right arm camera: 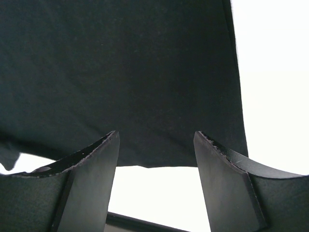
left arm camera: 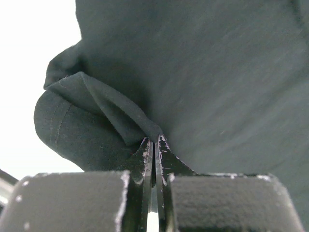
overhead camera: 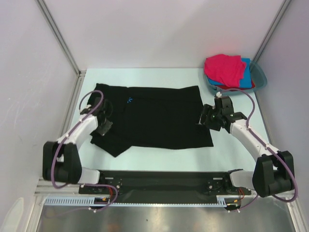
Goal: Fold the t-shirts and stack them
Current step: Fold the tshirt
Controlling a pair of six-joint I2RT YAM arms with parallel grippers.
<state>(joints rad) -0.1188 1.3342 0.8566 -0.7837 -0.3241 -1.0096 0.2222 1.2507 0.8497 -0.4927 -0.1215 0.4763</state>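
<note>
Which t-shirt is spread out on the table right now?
The black t-shirt, spread out alone; the pink t-shirt and the rest are heaped in the teal basin.

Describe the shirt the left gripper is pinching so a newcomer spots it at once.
Look at the middle of the pale table. The black shirt lies spread there, a fold of it pinched by the left gripper. It alone is black and outside the teal basin.

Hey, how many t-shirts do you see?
4. A black t-shirt lies spread on the table; a pink one tops the pile in the teal basin, with a blue one and a red one beneath. More may be hidden there.
</note>
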